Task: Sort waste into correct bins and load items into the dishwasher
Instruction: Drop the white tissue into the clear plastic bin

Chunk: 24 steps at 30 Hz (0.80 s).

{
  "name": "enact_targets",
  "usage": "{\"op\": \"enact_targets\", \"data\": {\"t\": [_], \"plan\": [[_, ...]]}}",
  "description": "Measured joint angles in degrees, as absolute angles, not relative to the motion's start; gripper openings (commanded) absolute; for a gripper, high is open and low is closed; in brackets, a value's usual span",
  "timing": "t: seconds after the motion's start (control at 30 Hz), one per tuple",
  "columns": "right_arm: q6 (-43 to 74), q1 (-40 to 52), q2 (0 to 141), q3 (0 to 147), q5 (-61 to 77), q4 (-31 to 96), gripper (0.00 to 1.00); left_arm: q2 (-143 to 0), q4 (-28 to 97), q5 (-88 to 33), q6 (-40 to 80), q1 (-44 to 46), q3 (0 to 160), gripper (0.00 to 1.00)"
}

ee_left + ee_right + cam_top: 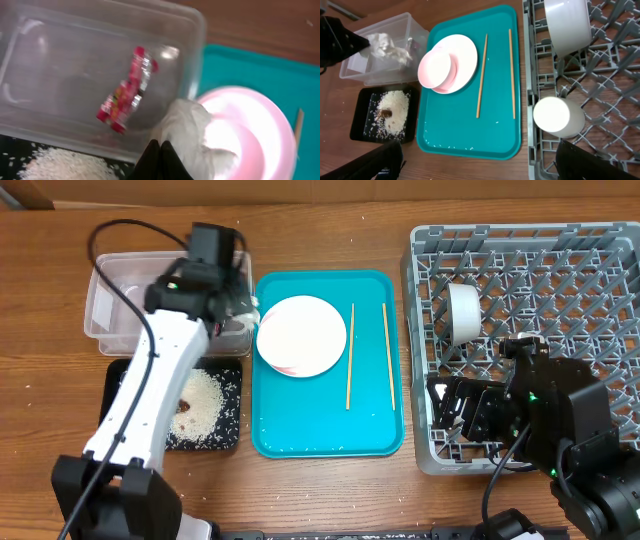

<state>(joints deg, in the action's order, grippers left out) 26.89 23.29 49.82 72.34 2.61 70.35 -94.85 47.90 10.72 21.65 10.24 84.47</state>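
Currently, the left claw (160, 156), clamped on the crumpled tissue (192, 130), hangs at the clear tub's (196, 35) rim, with the red wrapper (125, 90) already inside it, while the plates (300, 335) and chopsticks (349, 355) beside the tub are not yet loaded.

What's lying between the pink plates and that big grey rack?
Two wooden chopsticks, side by side on the teal tray, between the plates and the rack. The overhead and right wrist views both show them.

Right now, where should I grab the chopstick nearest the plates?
Take the chopstick from straight above, around its middle or the half nearer the robot. It lies flat on the tray, and its far end sits close to the plates, leaving little room there.
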Motion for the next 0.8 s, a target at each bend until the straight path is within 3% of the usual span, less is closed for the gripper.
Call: {"op": "enact_targets", "data": {"t": [0.13,0.17,0.2,0.23,0.27,0.57,0.67,0.8], "plan": [[26.9,23.3,49.8,72.3,2.6,70.7,1.00,-96.2,43.6,11.0,19.0,7.0,84.4,0.04],[26.9,23.3,49.8,72.3,2.6,70.9,1.00,-96.2,43.9,11.2,18.3,6.6,84.4,0.16],[26.9,23.3,49.8,72.3,2.6,71.3,1.00,-96.2,44.3,11.6,17.7,6.3,84.4,0.46],[26.9,23.3,49.8,72.3,2.6,71.7,1.00,-96.1,44.5,11.8,17.3,6.1,84.4,0.92],[26.9,23.3,49.8,72.3,2.6,71.9,1.00,-96.1,44.7,11.9,16.9,5.9,84.4,1.00],[26.9,23.3,49.8,72.3,2.6,74.5,1.00,-93.5,50.4,9.9,13.1,5.9,84.7,0.99],[26.9,23.3,49.8,72.3,2.6,74.6,1.00,-90.3,54.6,7.1,12.9,5.9,85.6,0.92],[26.9,23.3,49.8,72.3,2.6,74.6,1.00,-82.7,60.9,0.4,12.4,5.9,87.3,0.89]]}}
